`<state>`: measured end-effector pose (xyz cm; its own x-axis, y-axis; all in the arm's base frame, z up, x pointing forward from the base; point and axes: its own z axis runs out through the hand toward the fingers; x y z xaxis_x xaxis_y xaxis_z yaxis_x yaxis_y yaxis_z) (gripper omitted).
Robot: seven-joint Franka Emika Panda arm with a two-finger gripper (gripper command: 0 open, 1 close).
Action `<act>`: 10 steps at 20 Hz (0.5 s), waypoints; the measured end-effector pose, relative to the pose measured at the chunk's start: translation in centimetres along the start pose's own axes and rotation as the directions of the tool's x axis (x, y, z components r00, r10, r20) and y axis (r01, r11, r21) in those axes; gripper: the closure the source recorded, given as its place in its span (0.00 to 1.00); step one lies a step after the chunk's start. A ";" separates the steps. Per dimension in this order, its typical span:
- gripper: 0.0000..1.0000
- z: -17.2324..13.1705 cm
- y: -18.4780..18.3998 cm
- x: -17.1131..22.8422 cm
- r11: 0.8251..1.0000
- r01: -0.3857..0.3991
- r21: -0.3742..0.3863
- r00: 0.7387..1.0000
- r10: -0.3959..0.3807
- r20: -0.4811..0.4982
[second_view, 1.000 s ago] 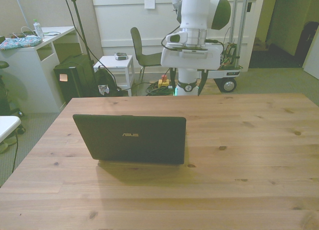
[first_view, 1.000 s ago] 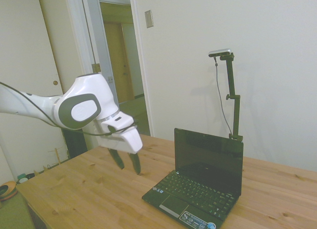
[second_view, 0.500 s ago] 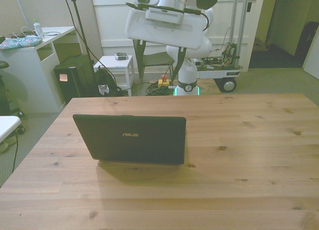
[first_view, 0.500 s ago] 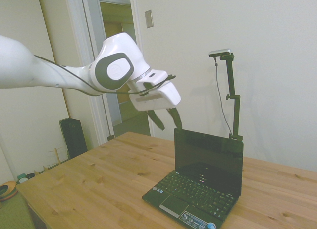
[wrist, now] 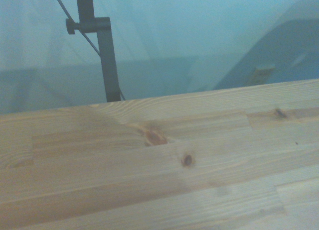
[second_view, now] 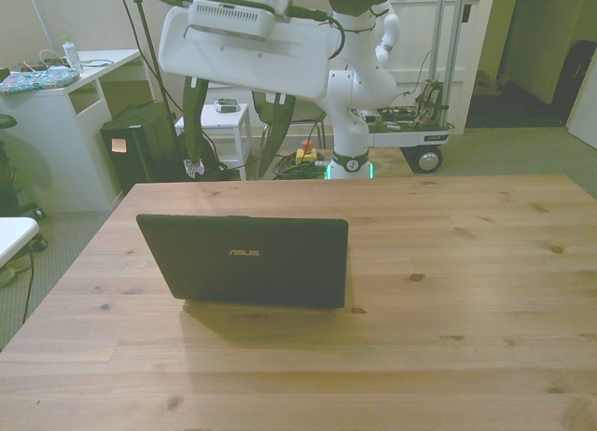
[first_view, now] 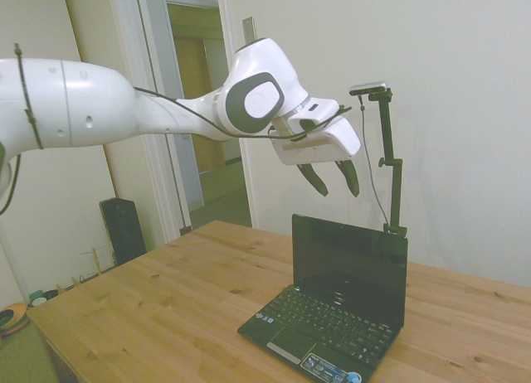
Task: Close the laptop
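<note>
The arm (first_view: 99, 109) enters from the side view's left and carries the gripper (first_view: 332, 178) high in the air, fingers (first_view: 314, 179) parted and holding nothing. Directly below the gripper, well apart from it, the laptop (first_view: 340, 304) stands open on the table (first_view: 149, 308), its lid upright.

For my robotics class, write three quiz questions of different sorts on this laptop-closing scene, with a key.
1. True or false: the laptop has its lid shut flat on the wooden table.
2. Multiple choice: where is the gripper? A) pressing the keyboard B) in the air above the lid's top edge, apart from it C) resting on the table
3. Fill in: in the front view, the brand name on the lid's back reads ____.

Key: 1 false, the lid stands open and about upright; 2 B; 3 ASUS.
</note>
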<state>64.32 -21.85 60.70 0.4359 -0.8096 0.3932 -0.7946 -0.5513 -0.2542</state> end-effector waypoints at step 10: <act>1.00 6.5 -1.6 0.9 0.999 -0.045 0.024 0.985 0.040 0.165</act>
<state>68.75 -23.00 55.69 0.4675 -0.8531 0.2316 -0.8028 -0.5194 -0.2927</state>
